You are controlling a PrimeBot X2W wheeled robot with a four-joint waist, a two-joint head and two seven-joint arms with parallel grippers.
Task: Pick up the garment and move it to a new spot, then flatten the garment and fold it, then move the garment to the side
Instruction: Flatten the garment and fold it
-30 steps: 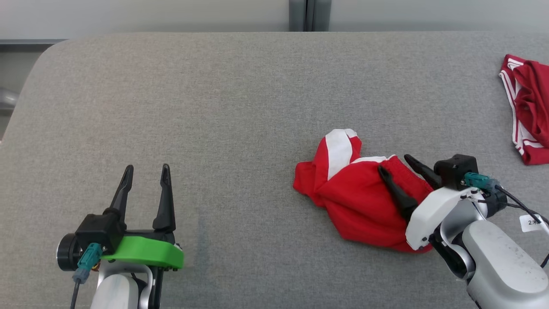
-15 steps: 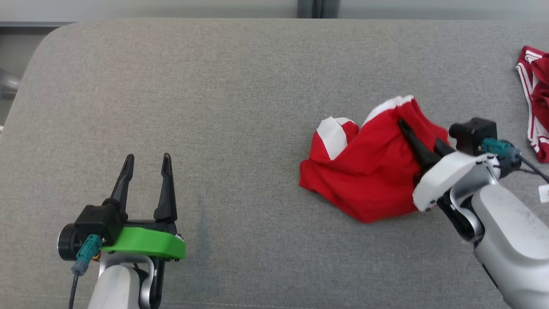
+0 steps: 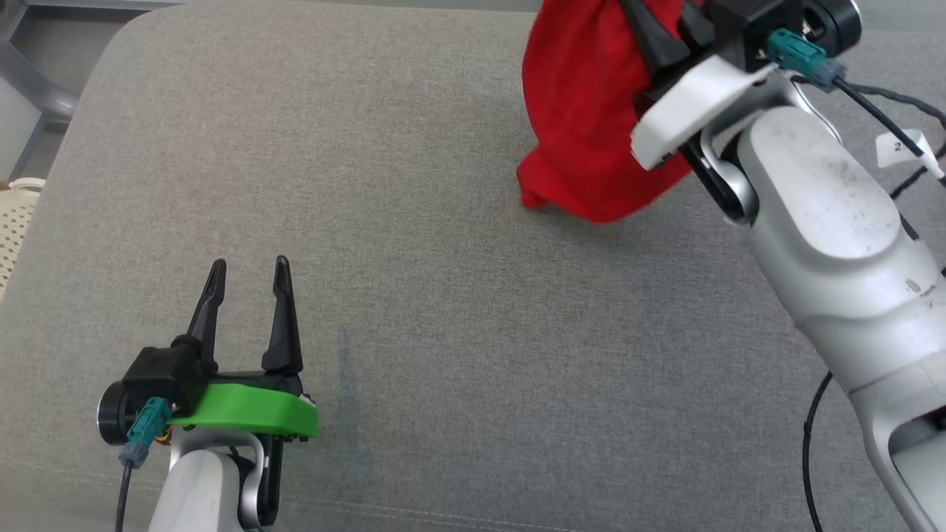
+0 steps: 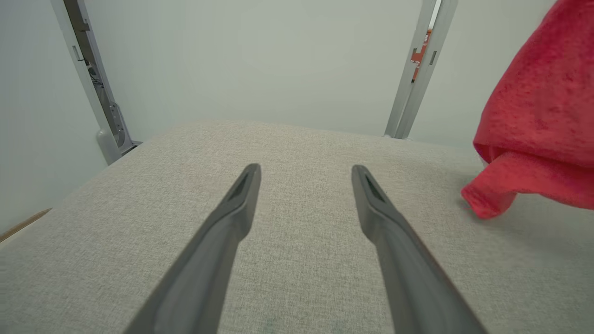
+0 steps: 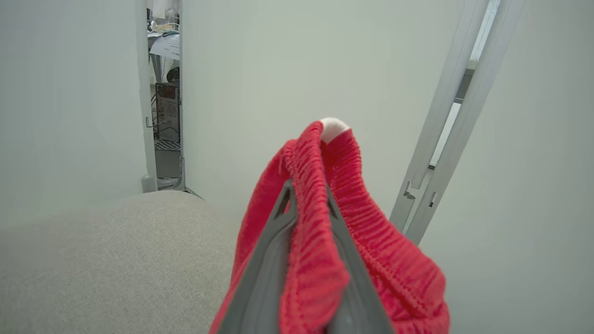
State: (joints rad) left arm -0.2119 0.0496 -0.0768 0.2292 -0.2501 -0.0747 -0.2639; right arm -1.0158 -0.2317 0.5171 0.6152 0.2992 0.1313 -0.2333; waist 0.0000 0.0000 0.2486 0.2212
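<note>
The garment is red cloth with a ribbed waistband, and it hangs from my right gripper at the top right of the head view, its lower end close to the grey padded table. In the right wrist view the right gripper is shut on the garment's bunched waistband. My left gripper stands open at the lower left, well away from the cloth, nothing between its fingers. The left wrist view shows the left gripper open above the table, with the garment dangling at the right.
The table's rounded far-left corner lies at the upper left, with floor beyond it. A pale perforated object sits off the left edge. Cables trail behind my right wrist. Pale wall panels and metal posts stand behind the table.
My right gripper shut on the garment's waistband and lifted it up off the table. The head camera tilted and shifted, so the second red garment at the far right left the view. The left arm stayed put.
</note>
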